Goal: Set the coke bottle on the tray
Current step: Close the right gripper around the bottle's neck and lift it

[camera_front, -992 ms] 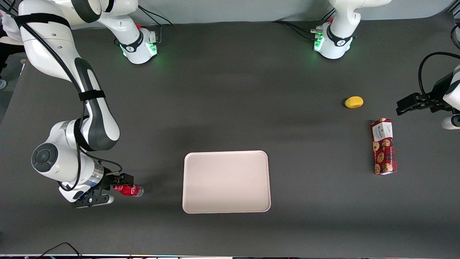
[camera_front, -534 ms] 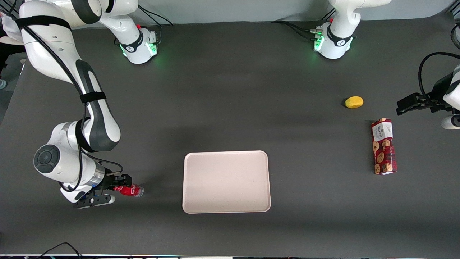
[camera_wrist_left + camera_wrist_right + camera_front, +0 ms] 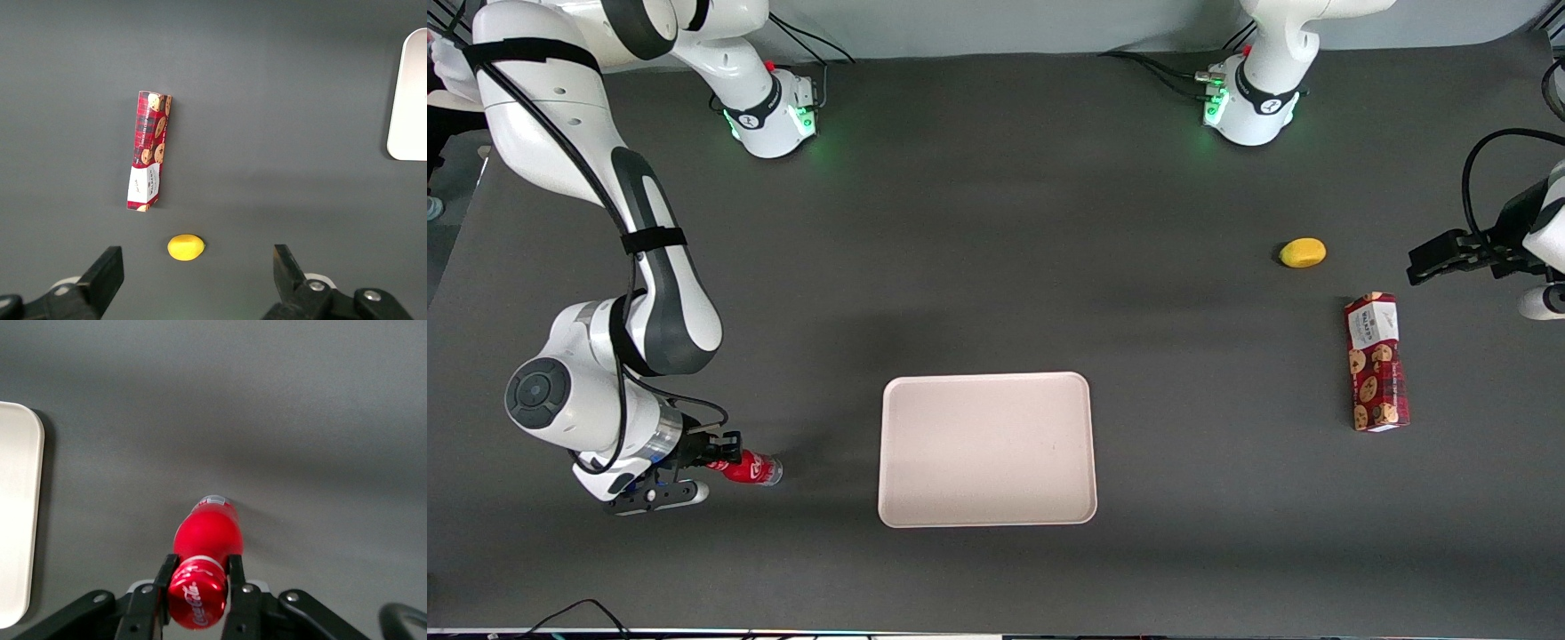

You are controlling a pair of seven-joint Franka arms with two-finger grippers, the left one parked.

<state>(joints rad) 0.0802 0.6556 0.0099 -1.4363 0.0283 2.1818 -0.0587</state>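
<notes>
The coke bottle (image 3: pixel 752 468), small and red with a clear base, is toward the working arm's end of the table, beside the tray (image 3: pixel 987 449) with a gap of bare table between them. My right gripper (image 3: pixel 715 461) is at the bottle's cap end. In the right wrist view the gripper (image 3: pixel 198 577) has one finger pressed on each side of the red cap, shut on the coke bottle (image 3: pixel 207 533), whose base points down at the table. The off-white tray (image 3: pixel 13 520) lies flat and holds nothing.
A long red cookie box (image 3: pixel 1376 362) and a small yellow fruit (image 3: pixel 1303 252) lie toward the parked arm's end of the table. Both also show in the left wrist view, the box (image 3: pixel 148 160) and the fruit (image 3: pixel 185 247). Dark tabletop surrounds the tray.
My right wrist has shifted slightly away from the tray. The bottle's cap end has moved a little with it, and its base stays on the same spot.
</notes>
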